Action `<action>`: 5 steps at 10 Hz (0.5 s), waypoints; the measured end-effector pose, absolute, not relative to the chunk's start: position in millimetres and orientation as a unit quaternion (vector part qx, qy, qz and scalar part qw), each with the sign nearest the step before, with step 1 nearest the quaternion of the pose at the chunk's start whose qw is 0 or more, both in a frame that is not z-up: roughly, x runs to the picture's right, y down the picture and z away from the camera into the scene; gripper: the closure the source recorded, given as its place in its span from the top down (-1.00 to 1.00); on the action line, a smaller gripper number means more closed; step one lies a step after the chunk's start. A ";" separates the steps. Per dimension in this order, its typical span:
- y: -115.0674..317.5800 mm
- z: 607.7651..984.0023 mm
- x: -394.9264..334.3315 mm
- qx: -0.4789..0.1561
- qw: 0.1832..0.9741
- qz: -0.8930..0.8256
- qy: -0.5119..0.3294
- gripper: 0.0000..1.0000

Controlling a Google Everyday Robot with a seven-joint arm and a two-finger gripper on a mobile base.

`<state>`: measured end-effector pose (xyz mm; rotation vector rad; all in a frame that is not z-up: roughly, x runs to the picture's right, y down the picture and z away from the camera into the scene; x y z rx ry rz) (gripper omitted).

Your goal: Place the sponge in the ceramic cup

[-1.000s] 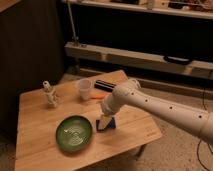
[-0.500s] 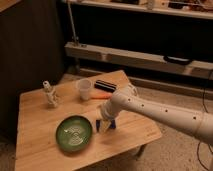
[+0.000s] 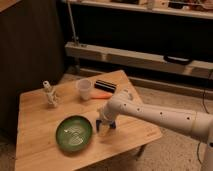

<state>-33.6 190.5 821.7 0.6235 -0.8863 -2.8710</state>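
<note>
Sponge [image 3: 110,124]: camera view, only one on offer. Small dark blue pad, low over the near part of the table [image 3: 35,150], just beside the picture-right rim of the green plate [image 3: 74,133]. Tool [image 3: 105,127] is right on it, pointing down, w/ the white arm [image 3: 160,117] reaching in from picture-right. Can't tell whether the tool is spread, pressed together or already pinching the pad, but the sponge rests on the wood.

Ceramic cup [image 3: 84,89] stands upright further back, well apart from the sponge, w/ nothing blue showing in it. So the pad isn't where the task wants it. Near the cup: orange item [image 3: 102,95] just beside it, black block [image 3: 105,85] behind that, pale figurine [image 3: 49,93] off to picture-left.

Handling, my judgement only:
- Sponge prob. light, soft, squashy. It should give under pressure and grip well, w/ little slip risk.
- You'd best take it across the middle, on the narrower span, so it hangs level and doesn't fold.
- Cup looks small, light, no handle. A nudge on the rim could tip it, and ceramic may chip.
- Mouth looks not much wider than the pad, so you may need to bring the sponge in end-on, centred over the opening, and release low.
</note>
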 end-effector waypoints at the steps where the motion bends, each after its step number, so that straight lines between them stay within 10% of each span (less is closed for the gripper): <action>1: 192.2 825.4 -33.4 0.202 0.042 -0.934 -0.291 0.60; 5: 197.1 833.8 -30.8 0.199 0.054 -0.932 -0.299 0.60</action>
